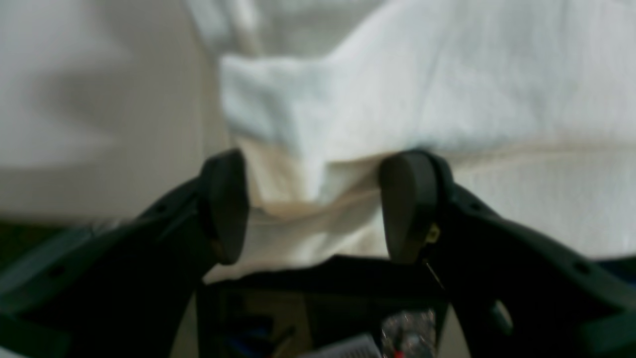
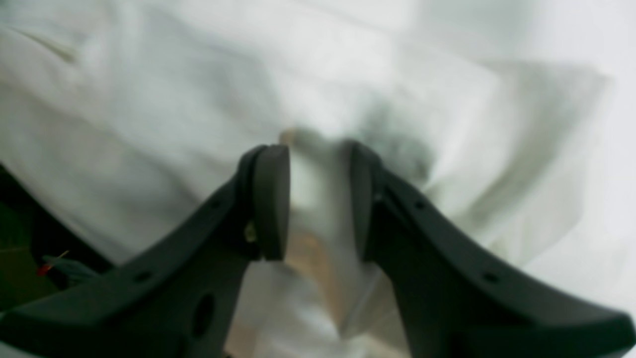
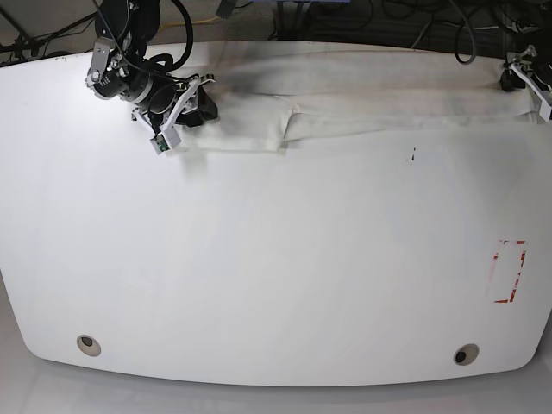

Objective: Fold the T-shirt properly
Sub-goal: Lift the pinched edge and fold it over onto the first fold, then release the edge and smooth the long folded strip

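T-shirt (image 3: 345, 108), white on a white desk (image 3: 276, 259), lies stretched in a long low band along the desk's far edge, with a folded flap showing about a third of the way along from its left end in the base view. No print shows from any angle, so the printed side is probably turned under or inward.

Both arms sit at opposite ends of that band, which looks to me like a hold meant to keep the cloth taut while a fold is made or straightened. The right gripper (image 3: 194, 103) is at the shirt's left end in the base view. Its wrist camera shows the jaws drawn fairly close with a ridge of white fabric bunched between them (image 2: 318, 199); it appears to be pinching the cloth, though the blur leaves me unsure how firm that grip is.

The left gripper (image 3: 526, 78) is at the shirt's other end, nearly out of the base view. Its wrist camera shows the jaws spread wide (image 1: 313, 204), a folded corner of the shirt lying between them with a gap on each side, so nothing is gripped there yet.

Only the base view gives the shirt's whole layout and a red rectangle (image 3: 509, 272) marked well nearer the front of the desk; only the wrist views show what the jaws are doing.
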